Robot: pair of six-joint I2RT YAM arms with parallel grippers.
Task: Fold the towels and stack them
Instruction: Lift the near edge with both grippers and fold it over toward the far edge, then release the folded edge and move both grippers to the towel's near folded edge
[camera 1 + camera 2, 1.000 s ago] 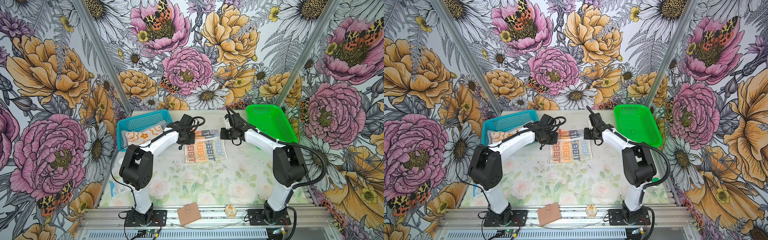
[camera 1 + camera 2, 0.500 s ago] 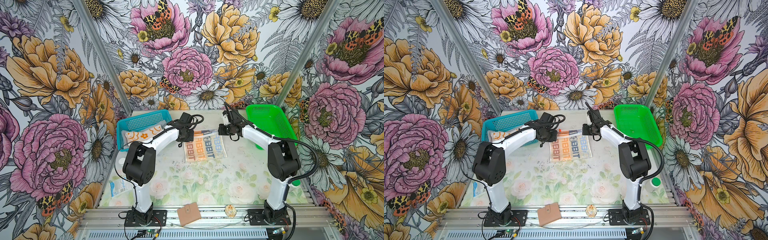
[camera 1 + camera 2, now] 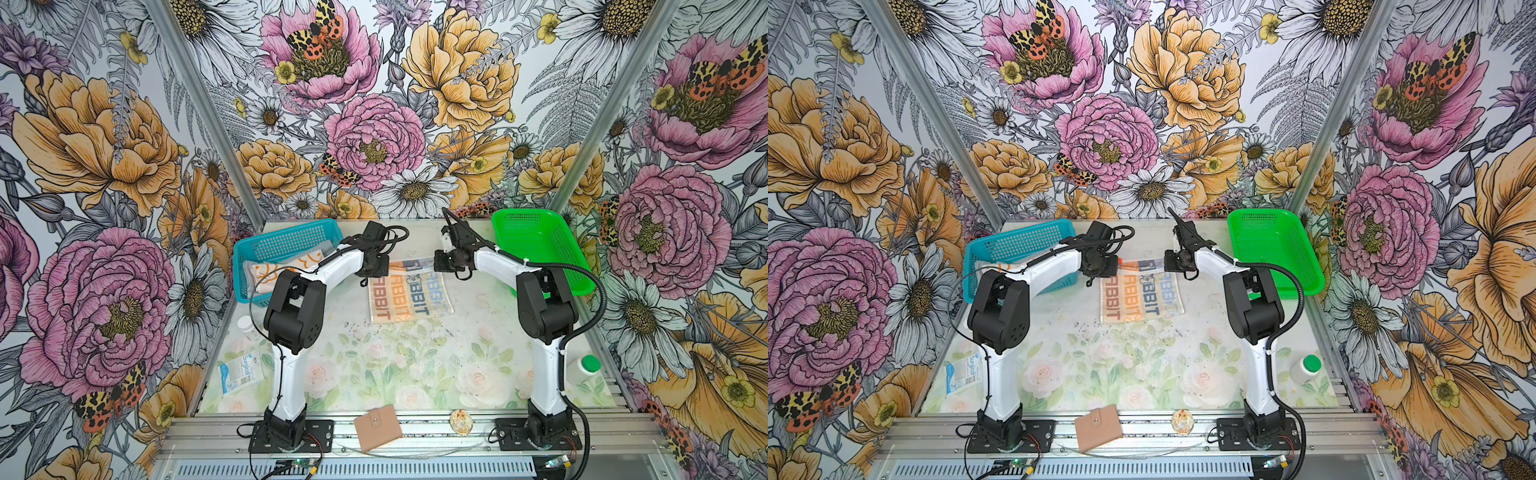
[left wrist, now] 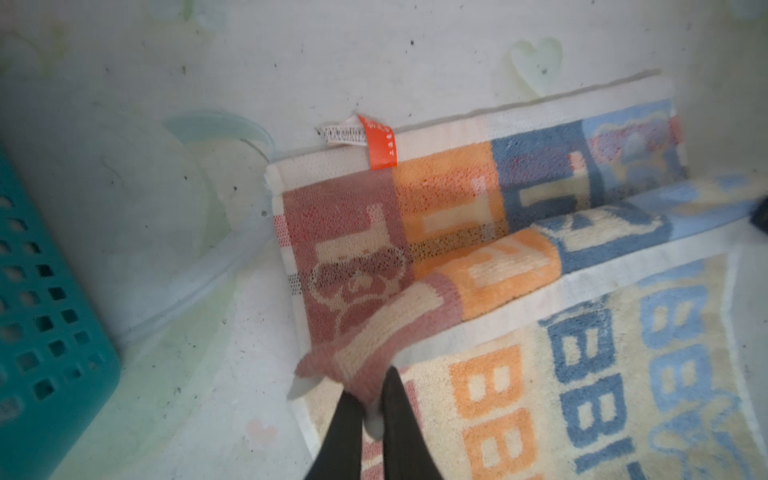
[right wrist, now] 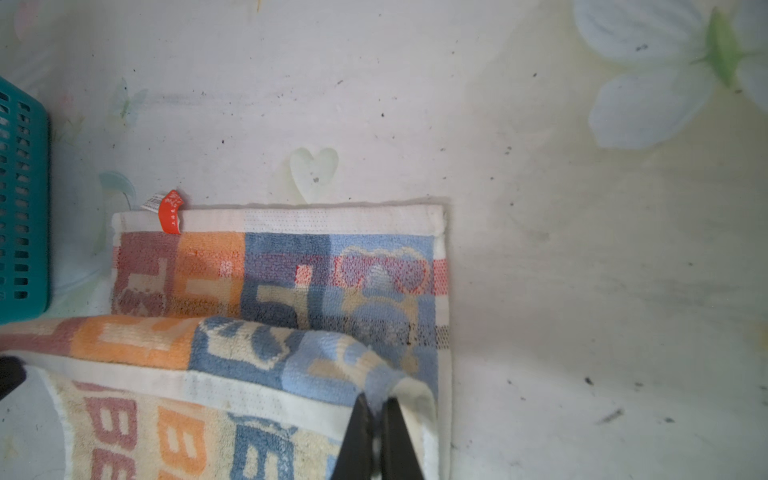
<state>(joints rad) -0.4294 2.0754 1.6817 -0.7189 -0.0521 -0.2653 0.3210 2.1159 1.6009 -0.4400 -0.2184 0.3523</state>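
Step in hand: the first fold of the lettered towel (image 3: 409, 297), which lies at centre frame in both top views, slightly above the middle of the surface (image 3: 415, 374). Both arms meet at its upper end. The doubled layer stops short of the far hem, so a flat strip with an orange tag (image 4: 378, 143) shows past the bulging fold line.

- Left end effector (image 4: 369, 382): fingers (image 4: 345, 419) nearly together and clamped on the towel's reddish corner, with a sliver of white hem between them. The corner is lifted just off the layer beneath.
- Right end effector (image 5: 376, 399): same posture, a narrow gap pinching the pale blue corner, raised a little above the cloth below.
- I cannot tell whether either grip has begun to slacken.

Other towels: the orange-and-cream towel (image 3: 286, 268) sits in the blue basket (image 3: 286, 241) at centre left. No grey one is visible. The green basket (image 3: 536, 241) at upper right holds no cloth.

Judgement: the task is early, with one towel part-folded and nothing stacked. Next move, as I read it, is to carry both corners evenly to the tagged hem and set them down level. Both should let go together and lift straight up, because a dragged corner would skew the fold.
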